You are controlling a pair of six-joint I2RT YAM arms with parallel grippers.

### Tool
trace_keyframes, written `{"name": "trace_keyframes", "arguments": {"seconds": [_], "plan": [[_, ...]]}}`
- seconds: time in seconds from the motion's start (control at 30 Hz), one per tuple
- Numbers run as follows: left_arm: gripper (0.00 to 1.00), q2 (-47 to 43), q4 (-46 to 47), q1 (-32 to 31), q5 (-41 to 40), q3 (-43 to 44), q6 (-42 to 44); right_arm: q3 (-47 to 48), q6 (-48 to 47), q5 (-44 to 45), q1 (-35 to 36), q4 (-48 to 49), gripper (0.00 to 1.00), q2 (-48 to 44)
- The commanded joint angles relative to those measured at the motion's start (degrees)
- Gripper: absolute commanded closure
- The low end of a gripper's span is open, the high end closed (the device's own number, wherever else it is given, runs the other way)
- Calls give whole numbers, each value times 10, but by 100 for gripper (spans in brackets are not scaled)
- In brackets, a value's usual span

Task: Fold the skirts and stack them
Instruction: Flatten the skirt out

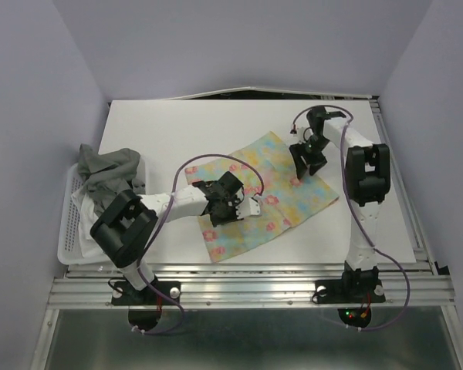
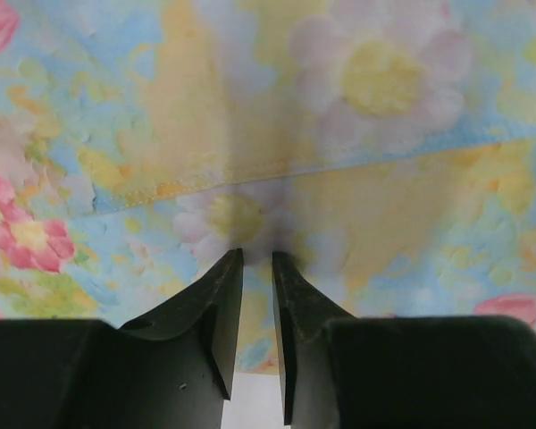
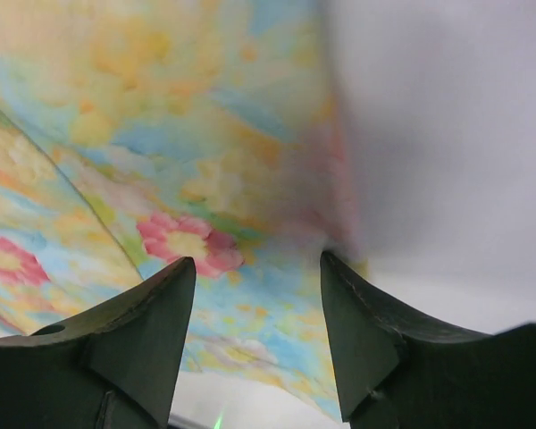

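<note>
Lying diagonally, floral skirt (image 1: 297,202) — near-left to far-right

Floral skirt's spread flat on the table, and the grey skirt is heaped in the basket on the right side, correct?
Not quite: the basket holding the heaped grey skirt is on the left side, as the top external view shows. The floral skirt is spread flat on the table.

A white table (image 1: 177,123) fills the middle of the top view; a white slatted plastic basket (image 1: 68,231) sits at its left edge; pale lilac walls (image 1: 216,46) rise behind and on both sides; a ribbed aluminium rail (image 1: 255,289) runs along the near edge.
</note>
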Motion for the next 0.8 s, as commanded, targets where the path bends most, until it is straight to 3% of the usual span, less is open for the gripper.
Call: {"name": "trace_keyframes", "arguments": {"seconds": [0.0, 0.13, 0.3, 0.5, 0.63, 0.77], "plan": [[68, 31, -52, -52, 46, 3, -20, 160, 2, 28, 4, 35, 36, 96], [69, 69, -70, -108, 148, 96, -84, 270, -9, 7, 41, 28, 36, 147], [62, 88, -49, -146, 252, 246, -194, 262, 8, -41, 82, 77, 33, 125], [59, 52, -14, -101, 237, 298, -274, 228, 13, -8, 88, 99, 32, 50], [59, 10, -75, -76, 146, 275, -191, 140, 13, 42, 77, 108, 32, -38], [60, -12, -99, -19, 112, 207, -136, 57, 17, 65, 77, 110, 33, -102]]}}
